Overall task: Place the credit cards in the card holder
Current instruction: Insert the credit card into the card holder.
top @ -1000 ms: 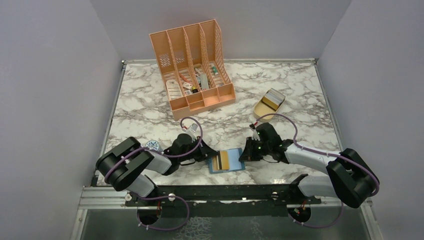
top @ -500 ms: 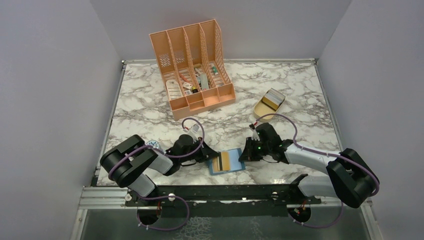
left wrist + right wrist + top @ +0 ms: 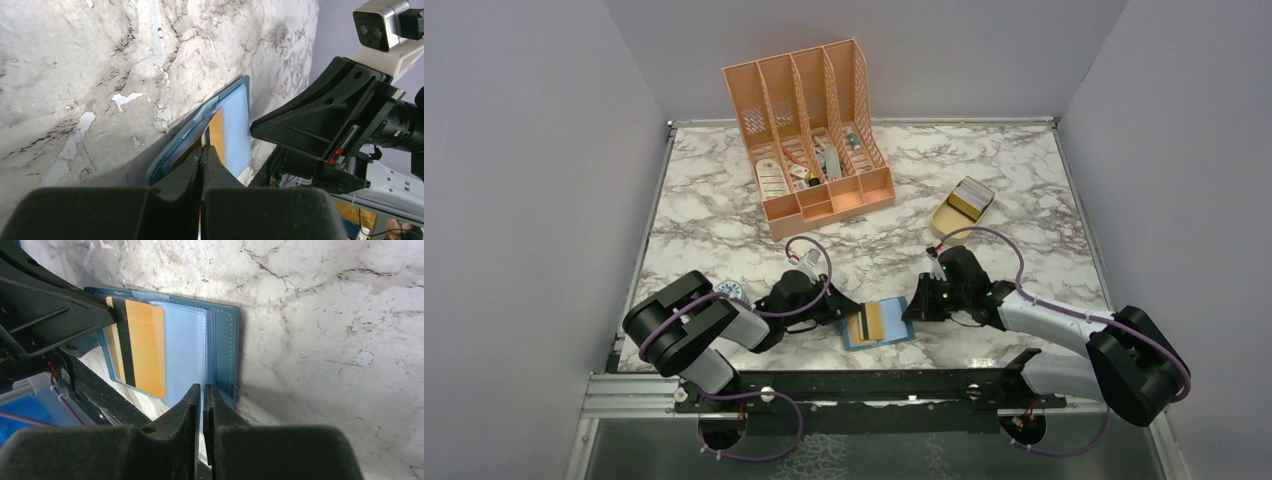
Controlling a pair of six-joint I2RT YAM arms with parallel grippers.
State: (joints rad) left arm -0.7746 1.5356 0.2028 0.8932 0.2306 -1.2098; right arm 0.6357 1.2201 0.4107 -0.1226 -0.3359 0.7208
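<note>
- Right elbow (image 3: pixel 1129 362) drifts outward; credit card (image 3: pixel 870 321) and card holder (image 3: pixel 894 325) stay put between the arms.
- We have left gripper (image 3: pixel 849 311) clamped on card's striped edge, right gripper (image 3: pixel 913 309) pinching holder's opposite edge.
- Card protrudes toward left jaws; we push rightward.

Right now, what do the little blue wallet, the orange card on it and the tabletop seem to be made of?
Small teal-blue folding card holder: probably faux leather or soft vinyl, matte, judging by its stitched edges. Thin yellow-orange card with a dark stripe: likely stiff plastic, smooth with a slight sheen. White, grey-veined tabletop: marble-looking, perhaps a printed surface; worn pale patches hint at that.
</note>
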